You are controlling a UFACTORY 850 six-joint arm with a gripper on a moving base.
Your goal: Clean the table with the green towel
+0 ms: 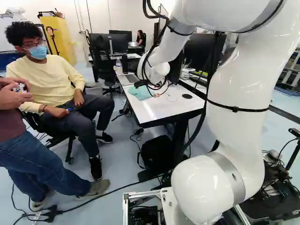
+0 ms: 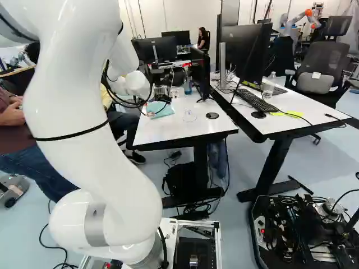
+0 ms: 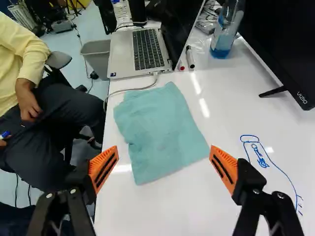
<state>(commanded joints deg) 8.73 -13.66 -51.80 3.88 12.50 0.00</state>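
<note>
The orange pads [image 3: 224, 167] of the gripper [image 2: 161, 100] stood wide apart, with nothing held between them. The green towel [image 3: 160, 130] lay on the white table [image 3: 162, 216], spread fairly flat with a few soft creases, its near corner in the gap between the two fingers as the wrist view showed it and the rest reaching farther out ahead. Neither fingertip touched the cloth.

The towel sat toward the table's left edge. A pale cable [image 3: 133, 90] curved around its far left side from the laptop [image 3: 142, 51], which stood open just beyond the towel. To the right of the laptop, two markers [image 3: 190, 57] [image 3: 181, 65] lay side by side, one with a black end, one with a red. Farther right stood a spray bottle [image 3: 226, 32] with blue liquid in it, and right of that a monitor [image 3: 290, 44] on thin feet.

Right of the towel, nearer than the monitor, blue marker lines [image 3: 256, 150] ran over the tabletop. A round black disc [image 2: 212, 115] lay to the right of them. A grey bin [image 3: 96, 58] stood on the floor left of the laptop. Under the table sat a black bag [image 2: 182, 178]; a second desk [image 2: 291, 115] to the right bore a keyboard [image 2: 257, 101].
</note>
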